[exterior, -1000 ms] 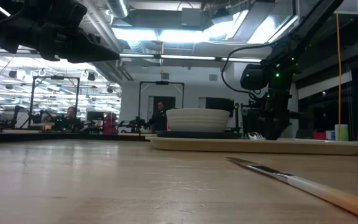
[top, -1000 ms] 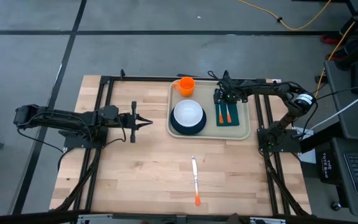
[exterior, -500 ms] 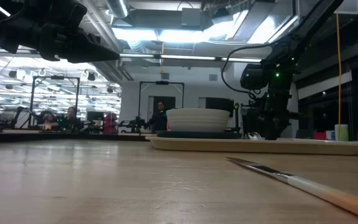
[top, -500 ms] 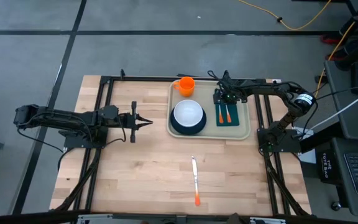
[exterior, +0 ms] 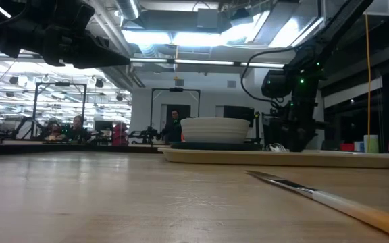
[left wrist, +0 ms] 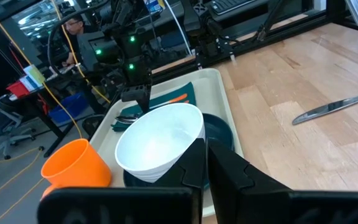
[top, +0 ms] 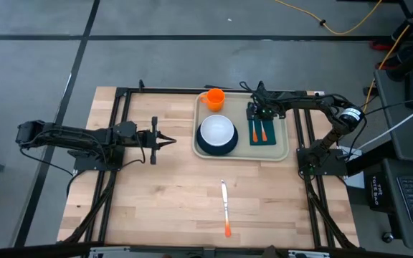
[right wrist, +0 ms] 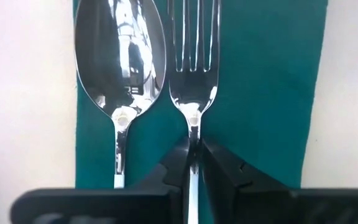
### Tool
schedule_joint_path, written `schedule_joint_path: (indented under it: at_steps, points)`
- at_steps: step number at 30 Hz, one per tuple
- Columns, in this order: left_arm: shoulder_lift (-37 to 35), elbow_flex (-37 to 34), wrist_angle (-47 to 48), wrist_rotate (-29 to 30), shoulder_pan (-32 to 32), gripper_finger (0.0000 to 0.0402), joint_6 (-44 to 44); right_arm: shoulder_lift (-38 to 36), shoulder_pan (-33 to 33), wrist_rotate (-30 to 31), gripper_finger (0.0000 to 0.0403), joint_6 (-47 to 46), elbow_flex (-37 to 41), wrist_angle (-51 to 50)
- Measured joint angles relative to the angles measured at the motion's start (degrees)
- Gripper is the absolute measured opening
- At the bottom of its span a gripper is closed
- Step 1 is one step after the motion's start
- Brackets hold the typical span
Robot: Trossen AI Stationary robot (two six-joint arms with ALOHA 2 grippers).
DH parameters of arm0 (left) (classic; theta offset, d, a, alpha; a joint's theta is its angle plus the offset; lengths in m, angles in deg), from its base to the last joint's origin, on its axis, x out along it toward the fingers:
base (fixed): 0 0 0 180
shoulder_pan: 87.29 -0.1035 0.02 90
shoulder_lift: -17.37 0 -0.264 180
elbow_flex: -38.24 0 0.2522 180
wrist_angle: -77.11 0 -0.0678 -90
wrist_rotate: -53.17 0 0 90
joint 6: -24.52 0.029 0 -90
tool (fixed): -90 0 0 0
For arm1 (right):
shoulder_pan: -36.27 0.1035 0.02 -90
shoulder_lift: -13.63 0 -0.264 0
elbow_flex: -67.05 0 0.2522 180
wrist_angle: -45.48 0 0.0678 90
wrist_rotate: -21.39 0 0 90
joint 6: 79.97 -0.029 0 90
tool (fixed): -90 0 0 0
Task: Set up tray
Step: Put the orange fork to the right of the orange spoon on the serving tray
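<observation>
The beige tray [top: 278, 153] lies at the table's far right. On it stand an orange cup [top: 214, 98] and a white bowl [top: 216, 130] on a dark teal plate [top: 205, 148]. A dark green napkin [top: 262, 136] on the tray carries a spoon [right wrist: 120, 56] and a fork [right wrist: 194, 50], both with orange handles. My right gripper [right wrist: 192, 163] is low over the napkin's far end, slightly open at the fork. My left gripper [top: 168, 141] is shut, hovering left of the tray. A knife [top: 225, 208] lies flat on the bare table near the front. My right gripper has the fork's thin neck [right wrist: 193, 134], just behind the tines, between its two fingers [right wrist: 174, 163]. It comes from above, pointing down, with the fingers across the fork. The fork lies flat on the napkin beside the spoon.
The knife [exterior: 316, 196] with its orange handle lies alone on the wood, well nearer than the tray [exterior: 302, 158]. A black frame rail runs along the table's far edge. The wood left of and in front of the tray is free room. People and equipment show in the room beyond.
</observation>
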Motion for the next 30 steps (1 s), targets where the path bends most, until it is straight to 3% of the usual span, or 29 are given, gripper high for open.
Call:
schedule_joint_path:
  at_steps: [30]
  points:
    - [0.0, 0.0, 1.2, -0.4, 0.0, 0.0012, -1.1, 0.0, -0.3, 0.1, 0.0045, 1.6, 0.0, -0.6]
